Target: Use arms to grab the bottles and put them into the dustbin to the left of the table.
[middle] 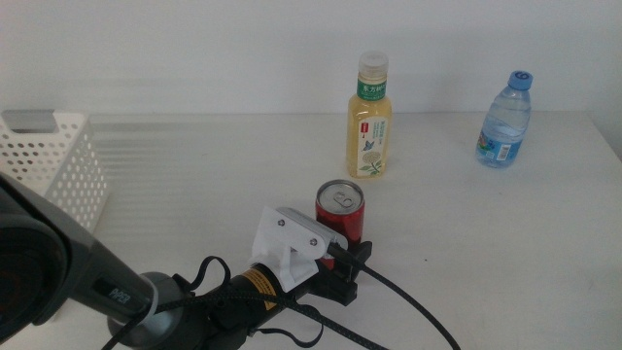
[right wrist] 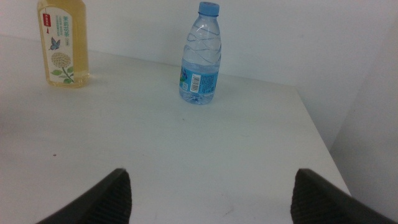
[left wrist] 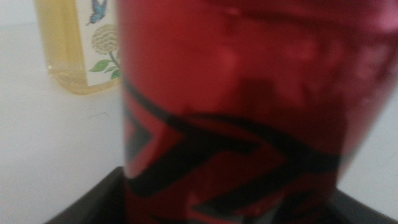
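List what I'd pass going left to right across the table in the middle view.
dustbin → left gripper at the red can → tea bottle → water bottle

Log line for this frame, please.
left gripper around red can, grip unconfirmed | right gripper open, waiting | dustbin left

The white tabletop point(middle: 194, 185) carries a yellow tea bottle point(middle: 370, 119) standing upright at centre, a red can point(middle: 340, 211) near it, a blue-capped water bottle point(middle: 505, 121) well apart rightward, and a perforated white basket point(middle: 53, 165) at left.
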Motion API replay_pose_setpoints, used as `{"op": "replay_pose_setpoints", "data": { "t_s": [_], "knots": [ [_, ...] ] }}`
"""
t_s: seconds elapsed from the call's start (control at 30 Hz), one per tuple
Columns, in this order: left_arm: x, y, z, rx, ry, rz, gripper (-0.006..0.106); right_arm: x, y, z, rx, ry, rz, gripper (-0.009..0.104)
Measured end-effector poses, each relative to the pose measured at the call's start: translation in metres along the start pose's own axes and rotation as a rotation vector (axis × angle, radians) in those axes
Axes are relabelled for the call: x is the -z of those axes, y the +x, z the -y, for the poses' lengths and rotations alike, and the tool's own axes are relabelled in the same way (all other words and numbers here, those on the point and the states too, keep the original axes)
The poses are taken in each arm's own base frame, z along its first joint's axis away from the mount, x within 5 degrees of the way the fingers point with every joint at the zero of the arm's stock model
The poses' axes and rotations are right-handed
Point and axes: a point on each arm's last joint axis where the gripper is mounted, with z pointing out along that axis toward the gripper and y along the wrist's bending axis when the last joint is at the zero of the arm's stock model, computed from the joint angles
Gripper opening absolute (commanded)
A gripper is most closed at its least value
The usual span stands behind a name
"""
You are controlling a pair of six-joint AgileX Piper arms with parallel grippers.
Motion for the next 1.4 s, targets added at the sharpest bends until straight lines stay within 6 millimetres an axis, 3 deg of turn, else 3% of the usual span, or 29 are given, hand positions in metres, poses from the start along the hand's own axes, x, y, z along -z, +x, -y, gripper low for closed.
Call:
{"op": "replay_pose_setpoints", "data": {
  "t_s": [0.4,0.63,1.0,1.4],
  "knots": [
    [0.000,0.000,0.000,0.025,-0.004,0.001,-0.005,0.000,0.000,0.000,0.000,0.000,0.000,0.067],
    [0.012,-0.011,0.004,-0.001,0.007,-0.041,-0.005,0.000,0.000,0.000,0.000,0.000,0.000,0.067],
    [0.051,-0.077,0.017,-0.139,-0.046,-0.163,-0.005,0.000,0.000,0.000,0.000,0.000,0.000,0.067],
    [0.088,-0.104,0.022,-0.157,-0.107,-0.265,-0.005,0.000,0.000,0.000,0.000,0.000,0.000,0.067]
  ]
}}
